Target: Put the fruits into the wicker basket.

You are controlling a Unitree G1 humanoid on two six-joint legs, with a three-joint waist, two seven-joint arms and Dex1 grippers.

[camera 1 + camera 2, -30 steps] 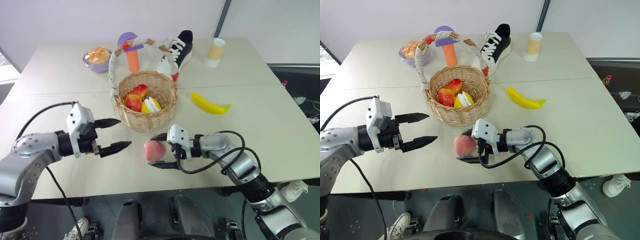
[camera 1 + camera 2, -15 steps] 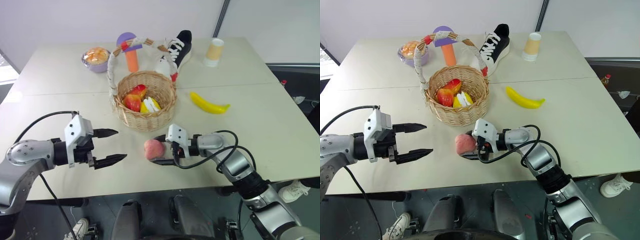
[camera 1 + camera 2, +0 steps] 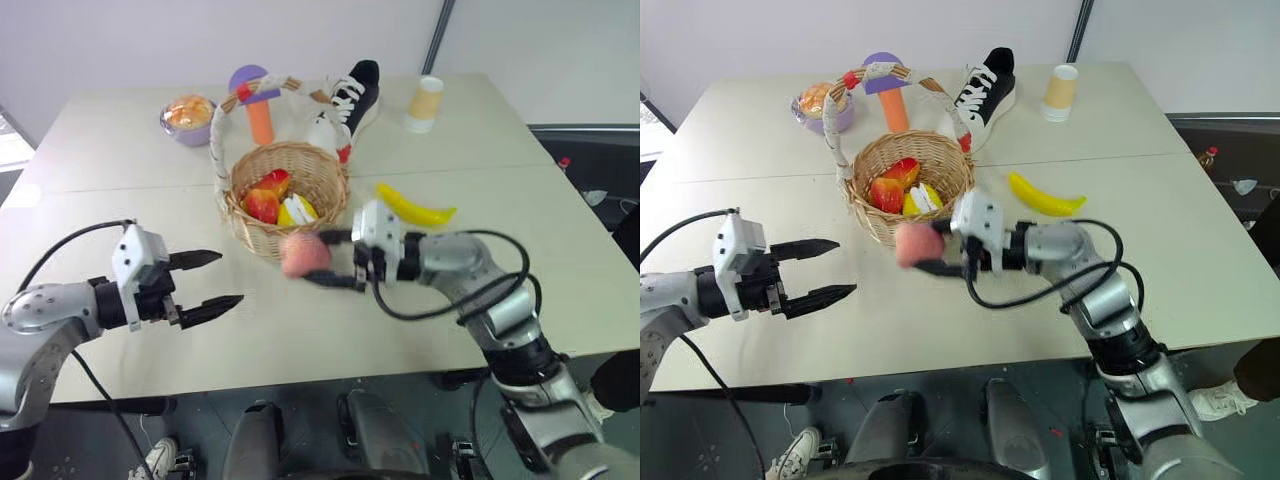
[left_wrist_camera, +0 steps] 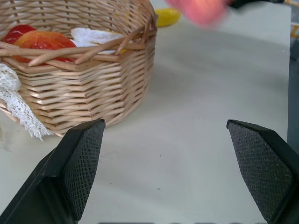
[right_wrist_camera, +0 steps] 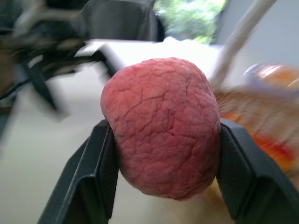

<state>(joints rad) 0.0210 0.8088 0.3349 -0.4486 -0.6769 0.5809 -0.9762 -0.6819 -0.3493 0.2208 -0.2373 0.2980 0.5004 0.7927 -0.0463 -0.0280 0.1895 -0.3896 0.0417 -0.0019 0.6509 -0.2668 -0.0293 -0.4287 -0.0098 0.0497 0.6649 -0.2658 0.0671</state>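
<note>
Right claw [image 3: 330, 262] pinching crackle-skinned pink peach [image 3: 304, 254], woven wicker basket [image 3: 287, 200] beside

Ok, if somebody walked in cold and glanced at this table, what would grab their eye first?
Probably the pink peach, pinched in the right gripper and held in the air just in front of the wicker basket, which already has red and yellow fruit inside. Next, the yellow banana lying on the table to the basket's right. The left gripper hovers open off to the basket's left, holding nothing.

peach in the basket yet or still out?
Out. The right gripper holds the peach off the table, just in front of the wicker basket.
</note>
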